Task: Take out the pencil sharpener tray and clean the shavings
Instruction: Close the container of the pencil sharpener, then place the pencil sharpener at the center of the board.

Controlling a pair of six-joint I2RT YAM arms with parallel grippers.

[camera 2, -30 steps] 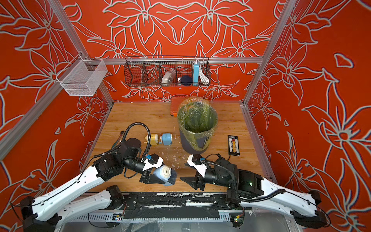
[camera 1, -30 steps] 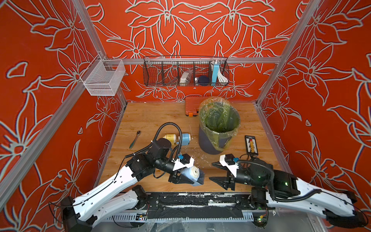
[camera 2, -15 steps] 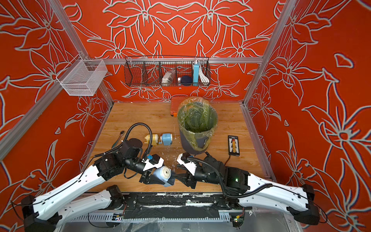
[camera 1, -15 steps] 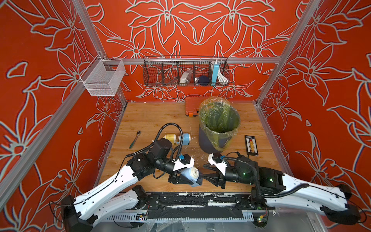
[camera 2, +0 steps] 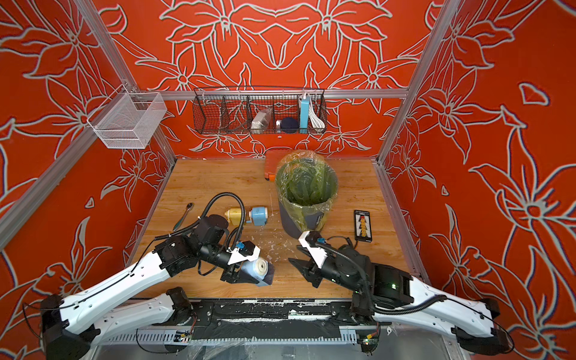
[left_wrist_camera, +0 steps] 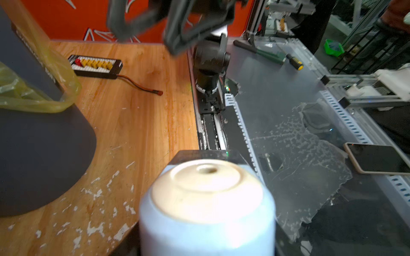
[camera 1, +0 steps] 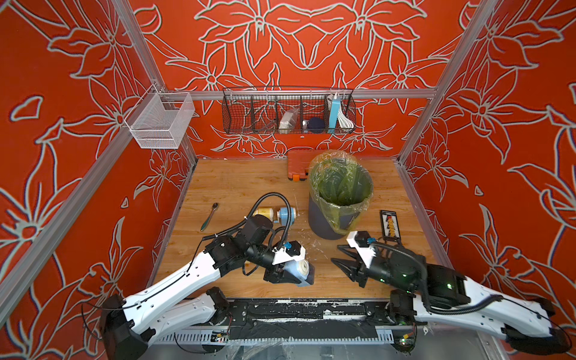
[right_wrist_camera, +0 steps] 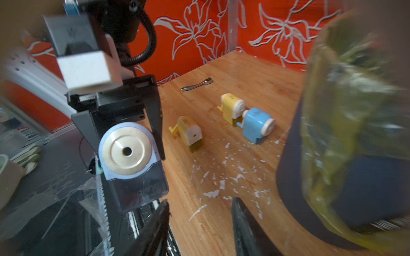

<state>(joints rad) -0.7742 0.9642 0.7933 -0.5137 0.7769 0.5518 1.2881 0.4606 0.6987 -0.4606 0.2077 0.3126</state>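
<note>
We still clamp the blue sharpener (camera 1: 301,268) in our left gripper (camera 1: 290,276); our right gripper (camera 1: 336,254) has pulled back, jaws apart and empty.

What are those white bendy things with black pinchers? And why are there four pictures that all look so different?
They are two robot arms, fixed at the front edge of a wooden table. Each arm ends in a gripper, which is a pincher with two fingers.

Two pictures look down from above, side by side like a pair of eyes. The other two come from small cameras on the arms' wrists, so everything looks very close.

The left gripper is pinching a blue pencil sharpener. The right gripper is open and empty.

On the table stand a bin with a greenish bag in it, two yellow sharpeners and another blue sharpener. Little white shavings are scattered near the bin. There is also a metal tool and a black strip with yellow plugs.
</note>
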